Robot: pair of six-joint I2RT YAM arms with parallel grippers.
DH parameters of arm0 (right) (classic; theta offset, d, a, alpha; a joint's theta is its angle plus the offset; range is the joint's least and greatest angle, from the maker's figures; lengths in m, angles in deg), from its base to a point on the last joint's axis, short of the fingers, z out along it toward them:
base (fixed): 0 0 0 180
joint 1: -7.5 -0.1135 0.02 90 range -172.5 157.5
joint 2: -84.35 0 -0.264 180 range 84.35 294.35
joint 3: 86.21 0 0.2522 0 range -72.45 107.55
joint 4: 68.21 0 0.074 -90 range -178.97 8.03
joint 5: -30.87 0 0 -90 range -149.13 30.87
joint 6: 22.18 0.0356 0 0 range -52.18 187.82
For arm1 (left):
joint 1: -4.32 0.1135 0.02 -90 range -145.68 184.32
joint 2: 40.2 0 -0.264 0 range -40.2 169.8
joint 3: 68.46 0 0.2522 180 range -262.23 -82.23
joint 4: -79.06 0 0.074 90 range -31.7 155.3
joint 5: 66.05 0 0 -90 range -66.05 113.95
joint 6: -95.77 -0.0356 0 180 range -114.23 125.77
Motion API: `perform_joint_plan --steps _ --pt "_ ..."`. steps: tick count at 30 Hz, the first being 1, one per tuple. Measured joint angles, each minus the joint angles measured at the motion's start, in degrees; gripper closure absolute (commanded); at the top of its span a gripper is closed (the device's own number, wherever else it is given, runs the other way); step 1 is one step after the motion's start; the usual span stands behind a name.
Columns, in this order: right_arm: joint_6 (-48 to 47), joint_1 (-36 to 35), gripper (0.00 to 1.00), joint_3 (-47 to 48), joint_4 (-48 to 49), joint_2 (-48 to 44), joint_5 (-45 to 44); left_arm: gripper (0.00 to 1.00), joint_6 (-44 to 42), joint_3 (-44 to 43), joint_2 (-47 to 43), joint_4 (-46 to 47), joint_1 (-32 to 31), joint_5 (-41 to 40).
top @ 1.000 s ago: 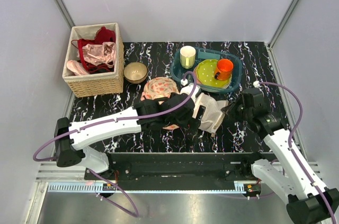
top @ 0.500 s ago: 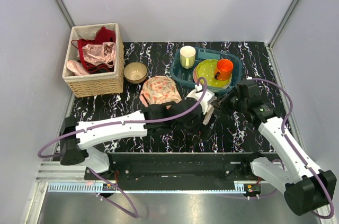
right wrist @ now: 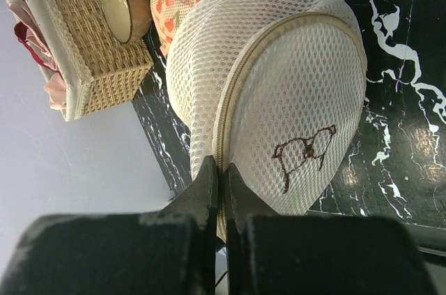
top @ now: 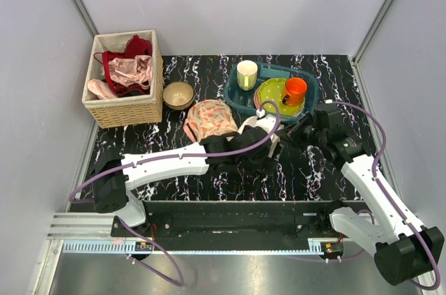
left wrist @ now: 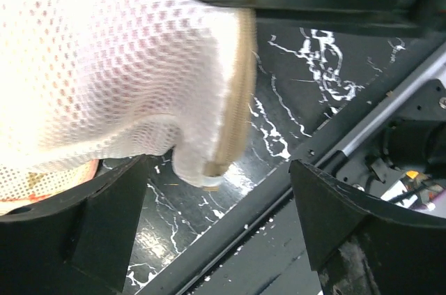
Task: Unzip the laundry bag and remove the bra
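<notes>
The laundry bag (right wrist: pixel 293 79), a white mesh dome, hangs from the right gripper above the black marbled table (top: pixel 202 75) just in front of the blue tray (top: pixel 232 96), off that tray's near edge. It is tipped up on its side, so its tan zip (right wrist: pixel 221 148) curves over the top of the mesh, and a small brown stitched figure (right wrist: pixel 303 152) shows on one face. As far as the pictures show, the zip is closed.

The right gripper (right wrist: pixel 221 190) reaches in from the tray's near right corner. Its fingers are pressed together on the bag's zip seam; whether they have the slider or only the tape I cannot tell. The left gripper (left wrist: pixel 216 183) comes from the tray's near left side with its jaws spread wide. A corner of the mesh and the end of the zip hang between the fingers (left wrist: pixel 104 218) without being clamped. From above, this arm covers most of the bag.

A peach floral cloth (top: pixel 209 119) lies by the tray's near left corner. Left of the tray sits a small tan bowl (top: pixel 179 95). Farther left stands a wicker basket (top: pixel 125 110) holding red and pink garments. On the tray are a pale yellow cup (top: pixel 247 74), a green plate (top: pixel 272 96) and an orange mug (top: pixel 295 90).
</notes>
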Motion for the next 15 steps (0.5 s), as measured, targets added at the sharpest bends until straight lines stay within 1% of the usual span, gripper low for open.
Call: perform_joint_plan --steps 2,4,5,6,7,8,9,10,11,12,14,15 --pt "0.0 0.0 1.00 0.0 0.0 -0.2 0.0 0.19 0.4 1.3 -0.1 0.5 1.2 -0.5" --pt "0.0 0.0 1.00 0.0 0.0 -0.2 0.0 0.24 0.7 2.0 -0.1 0.6 2.0 -1.2" --pt "0.0 0.0 1.00 0.0 0.0 -0.2 0.0 0.28 0.8 2.0 -0.1 0.6 2.3 -1.6" --pt "0.0 0.0 1.00 0.0 0.0 -0.2 0.1 0.46 0.9 2.0 -0.1 0.9 2.5 -1.8" --pt "0.0 0.0 1.00 0.0 0.0 -0.3 0.2 0.59 0.9 2.0 -0.1 1.2 2.7 -1.8" --pt "0.0 0.0 0.99 0.0 0.0 -0.3 0.2 0.75 0.9 1.9 -0.1 1.5 2.8 -1.9" --pt "0.0 0.0 0.93 0.0 0.0 -0.3 0.2 1.00 0.9 1.6 0.1 1.7 2.9 -1.8" --pt "0.0 0.0 0.55 0.0 0.0 -0.3 0.2 1.00 0.5 1.2 0.3 1.7 3.0 -1.5" --pt "-0.1 0.0 0.35 0.0 0.0 -0.3 0.1 1.00 0.6 0.7 0.5 1.7 3.0 -1.1" --pt "-0.3 0.0 0.20 0.0 0.2 -0.3 -0.1 1.00 0.2 0.2 0.7 1.6 3.1 -0.4" --pt "-1.9 0.0 0.08 0.2 -0.3 -0.3 -0.2 1.00 0.0 -0.5 0.8 1.6 3.3 1.1" --pt "-3.5 0.2 0.06 0.8 -1.2 -0.2 -0.6 1.00 0.1 -0.8 0.7 1.7 3.7 1.8"
